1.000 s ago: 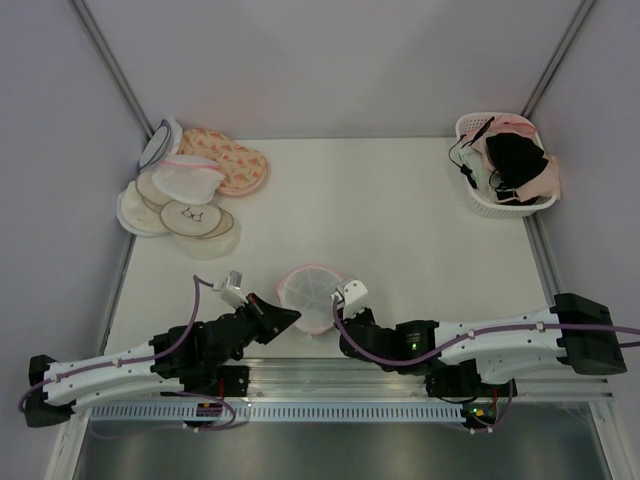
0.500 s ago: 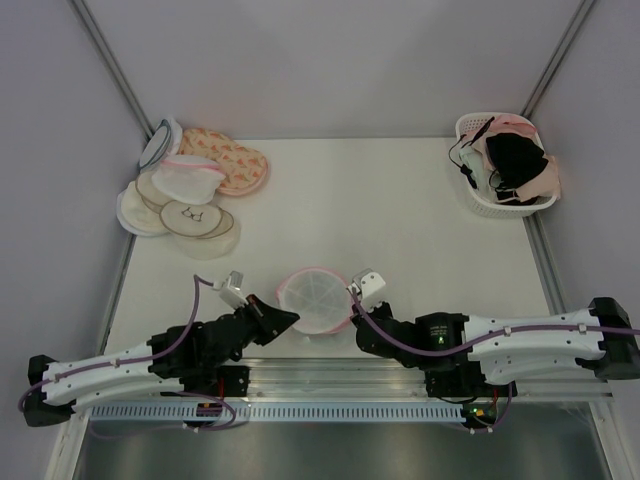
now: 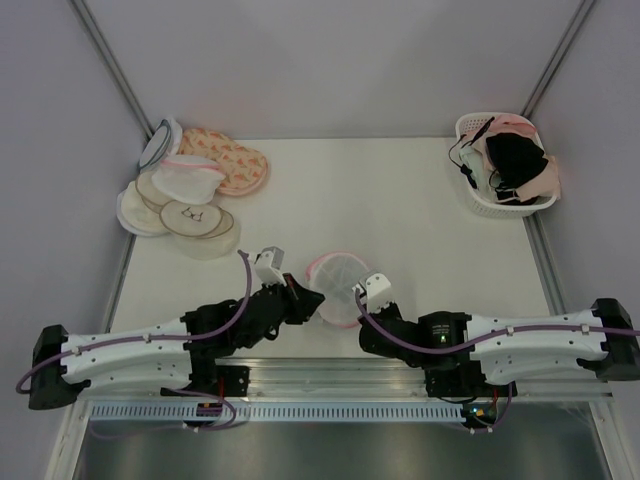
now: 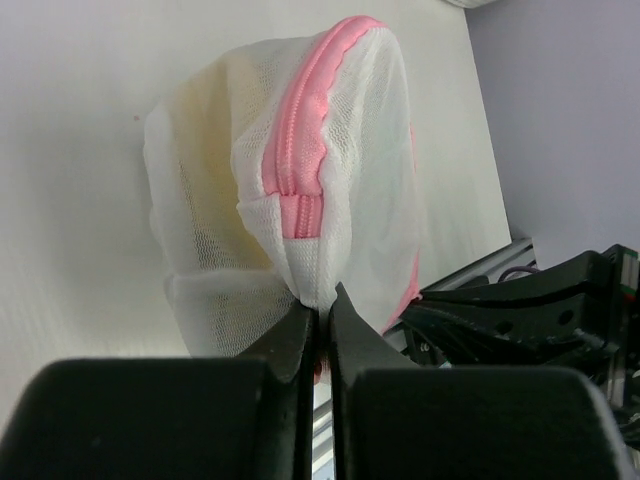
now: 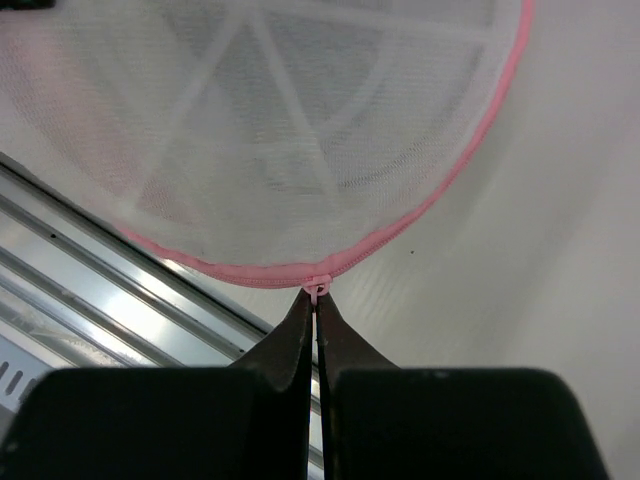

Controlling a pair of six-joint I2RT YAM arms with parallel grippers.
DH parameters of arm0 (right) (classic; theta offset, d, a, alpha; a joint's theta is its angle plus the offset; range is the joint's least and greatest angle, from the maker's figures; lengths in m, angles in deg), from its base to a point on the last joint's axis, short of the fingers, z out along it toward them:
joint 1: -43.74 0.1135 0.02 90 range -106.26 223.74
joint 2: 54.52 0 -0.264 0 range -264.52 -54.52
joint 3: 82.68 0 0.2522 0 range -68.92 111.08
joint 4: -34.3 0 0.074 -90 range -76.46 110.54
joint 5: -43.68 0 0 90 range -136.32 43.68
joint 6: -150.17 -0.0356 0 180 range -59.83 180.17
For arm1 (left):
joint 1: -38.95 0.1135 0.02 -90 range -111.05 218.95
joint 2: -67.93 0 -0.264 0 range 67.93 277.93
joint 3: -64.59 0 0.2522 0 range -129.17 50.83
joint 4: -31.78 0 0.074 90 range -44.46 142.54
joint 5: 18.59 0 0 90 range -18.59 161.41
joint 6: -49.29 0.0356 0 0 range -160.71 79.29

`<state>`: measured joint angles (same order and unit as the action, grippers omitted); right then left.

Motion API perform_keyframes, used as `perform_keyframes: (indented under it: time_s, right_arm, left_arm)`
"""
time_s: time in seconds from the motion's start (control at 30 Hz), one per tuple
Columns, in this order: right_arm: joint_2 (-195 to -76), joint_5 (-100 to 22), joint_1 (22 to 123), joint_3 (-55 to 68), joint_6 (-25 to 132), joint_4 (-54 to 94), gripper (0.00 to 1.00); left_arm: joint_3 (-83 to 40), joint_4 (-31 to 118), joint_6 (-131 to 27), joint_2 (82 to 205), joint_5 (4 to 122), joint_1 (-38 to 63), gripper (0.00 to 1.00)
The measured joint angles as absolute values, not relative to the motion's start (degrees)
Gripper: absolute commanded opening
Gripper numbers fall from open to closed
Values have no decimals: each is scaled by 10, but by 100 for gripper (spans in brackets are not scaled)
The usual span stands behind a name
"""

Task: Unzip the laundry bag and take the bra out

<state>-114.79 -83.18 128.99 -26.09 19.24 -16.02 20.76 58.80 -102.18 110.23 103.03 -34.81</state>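
The laundry bag (image 3: 338, 287), a round white mesh pouch with a pink zipper rim, is held tilted on edge near the table's front, between my two grippers. My left gripper (image 3: 308, 300) is shut on a fold of the bag's white mesh beside the end of the zipper (image 4: 318, 295). My right gripper (image 3: 352, 312) is shut on the small pink zipper pull (image 5: 317, 292) at the bag's rim. The bag's ribbed disc face (image 5: 260, 130) fills the upper left of the right wrist view. A beige thing, likely the bra, shows inside the bag.
A pile of other pouches lies at the back left, with a peach floral pouch (image 3: 228, 158) and a cream disc with a bra drawing (image 3: 193, 216). A white basket (image 3: 478, 196) of bras stands at the back right. The metal rail (image 3: 330, 378) runs along the front edge.
My left gripper has moved right and away from the front edge, carrying the bag a little right and up. My right gripper has stayed shut at the rim.
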Motion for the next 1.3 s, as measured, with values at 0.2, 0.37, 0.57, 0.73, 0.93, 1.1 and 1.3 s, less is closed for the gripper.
perform_keyframes:
  time_s: [0.2, 0.37, 0.57, 0.73, 0.93, 1.1, 1.3]
  right_arm:
    - [-1107, -849, 1288, -269, 172, -196, 0]
    - [-1084, -853, 1287, -283, 157, -210, 0]
    - [-1083, -841, 1284, -302, 160, -158, 0]
    - [-1096, -816, 1286, -310, 165, -107, 0]
    - [-1111, -804, 1286, -323, 167, -65, 0]
    - [-1120, -810, 1286, -325, 169, -39, 0]
    - [-1119, -853, 1286, -325, 160, -36, 0]
  left_arm:
    - [161, 477, -967, 1231, 959, -304, 2]
    - [130, 401, -950, 1337, 856, -223, 2]
    - [92, 355, -941, 1451, 728, -88, 2]
    - [67, 334, -934, 1518, 661, -16, 92]
    - [112, 336, -959, 1454, 651, -5, 99]
    - [176, 349, -991, 1346, 650, -30, 99]
    - [255, 394, -1049, 1187, 688, -33, 100]
